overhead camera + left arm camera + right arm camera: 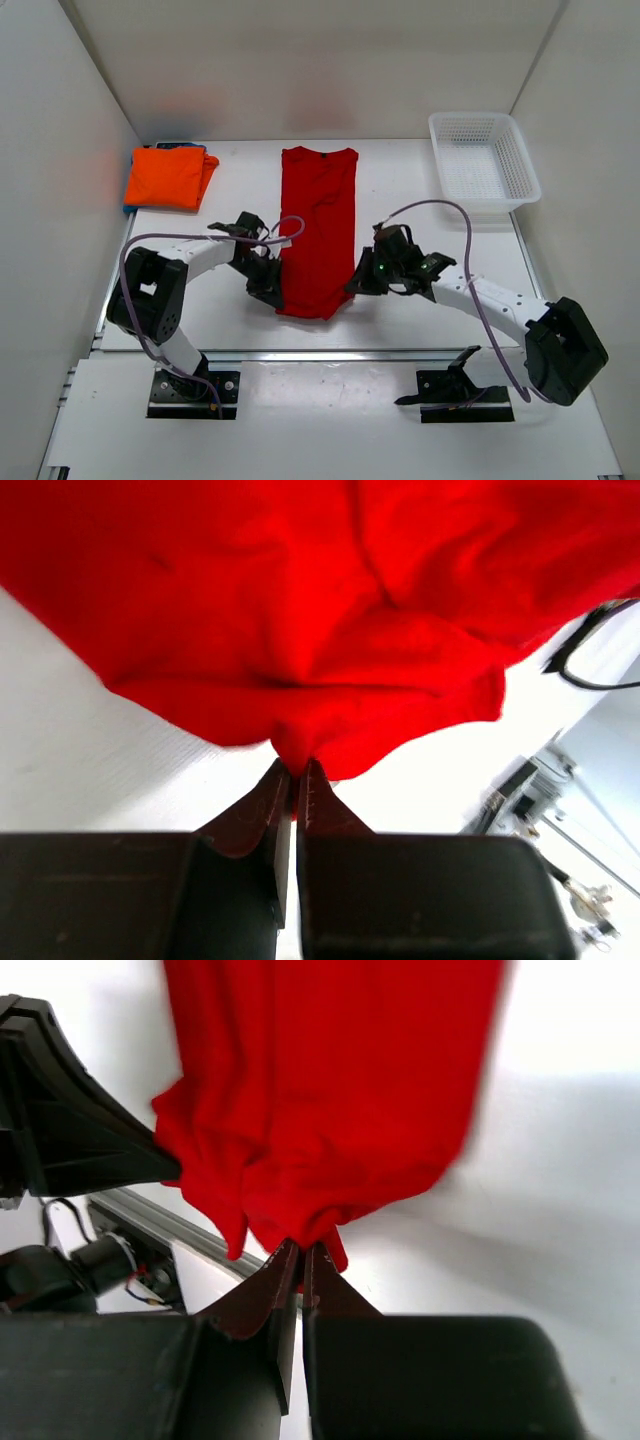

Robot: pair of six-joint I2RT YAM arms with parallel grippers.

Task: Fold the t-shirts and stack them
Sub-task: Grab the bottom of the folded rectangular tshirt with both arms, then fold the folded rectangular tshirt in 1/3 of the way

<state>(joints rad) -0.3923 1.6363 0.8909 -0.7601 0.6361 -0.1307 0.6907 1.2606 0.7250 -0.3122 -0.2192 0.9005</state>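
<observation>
Red t-shirt [318, 215] lies lengthwise, centre of table [240, 190]. Left gripper [297, 767] and right gripper [301, 1248] each pinched tight on near hem corner. Best approach: lift both evenly, carry hem toward far collar, keep cloth taut.

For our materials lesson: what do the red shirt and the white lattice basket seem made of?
The red shirt: soft matte cloth; it creases and bunches where pinched. The white lattice basket: probably rigid moulded plastic, smooth; its thin grid walls stand straight.

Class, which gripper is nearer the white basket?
Right. The right gripper grips the red shirt, near-left of the basket; the left gripper is across the shirt, farther away.
</observation>
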